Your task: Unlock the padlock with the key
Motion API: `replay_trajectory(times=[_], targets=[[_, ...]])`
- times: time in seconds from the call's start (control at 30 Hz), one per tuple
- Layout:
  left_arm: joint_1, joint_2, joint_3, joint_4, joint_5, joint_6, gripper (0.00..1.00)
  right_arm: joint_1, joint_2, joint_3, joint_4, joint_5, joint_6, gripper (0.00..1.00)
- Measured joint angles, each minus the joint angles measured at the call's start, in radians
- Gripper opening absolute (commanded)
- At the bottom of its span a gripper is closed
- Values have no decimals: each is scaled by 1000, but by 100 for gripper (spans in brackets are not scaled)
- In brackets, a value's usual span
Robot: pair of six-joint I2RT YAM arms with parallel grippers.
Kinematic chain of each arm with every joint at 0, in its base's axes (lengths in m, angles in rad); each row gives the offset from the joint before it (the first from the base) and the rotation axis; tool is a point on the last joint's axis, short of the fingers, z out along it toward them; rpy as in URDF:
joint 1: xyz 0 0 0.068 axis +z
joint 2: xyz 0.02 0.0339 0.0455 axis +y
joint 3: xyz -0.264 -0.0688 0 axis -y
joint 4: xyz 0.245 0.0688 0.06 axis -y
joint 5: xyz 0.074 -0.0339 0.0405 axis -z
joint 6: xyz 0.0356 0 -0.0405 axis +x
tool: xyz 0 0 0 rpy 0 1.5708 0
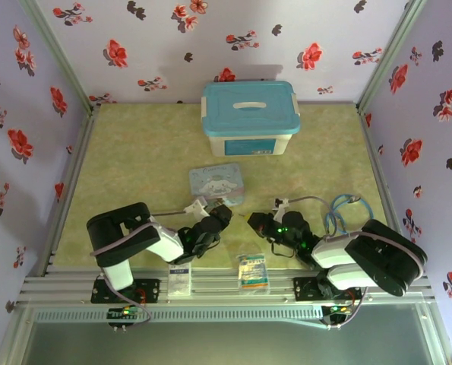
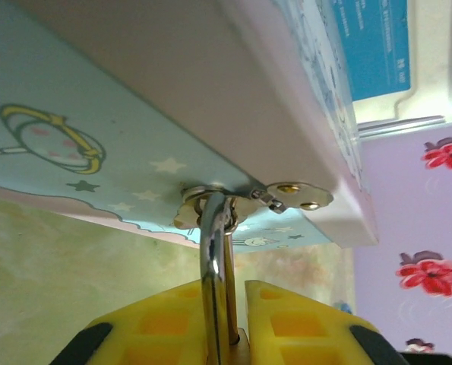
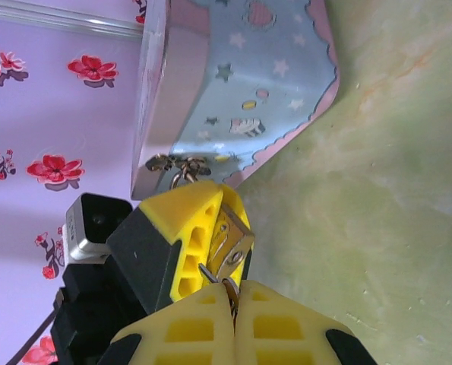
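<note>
A: where's the padlock [image 2: 213, 251] sitting?
B: hooked through the tin [image 2: 134, 99] hasp [image 2: 290, 196], left gripper [image 2: 226, 296] clamped on it. Right gripper [image 3: 232, 304] pinches the key [image 3: 230, 287] a short way off from the padlock, just beside the tin.

Padlock [image 2: 213, 258] on tin [image 2: 96, 114] — tub [image 1: 250, 118] behind.

I'm driving a mock-up robot test cell rather than a lived-in room. Behind and to both sides of the blue-lidded storage box [image 1: 250, 118] stand flat panels papered with red-flower wallpaper [image 1: 134, 30], joined at bare metal corner posts [image 1: 384, 61]. The box sits on a mottled green mat [image 1: 134, 152], and well in front of it a slotted aluminium rail [image 1: 226, 285] carries the arm bases [image 1: 123, 290].
</note>
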Motion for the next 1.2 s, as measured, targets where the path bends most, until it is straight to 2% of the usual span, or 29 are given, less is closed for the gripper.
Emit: replay_trajectory(times=[0.13,0.33,0.43,1.2], targets=[[0,15,-5,27,0,-18,0,46,47,7,34,7,3,0],[2,15,-8,52,0,-42,0,71,219,6,224,36,34,0],[2,15,-13,58,-2,-51,0,93,270,6,258,54,37,0],[-3,15,-48,101,-30,-100,0,111,323,21,330,116,53,0]])
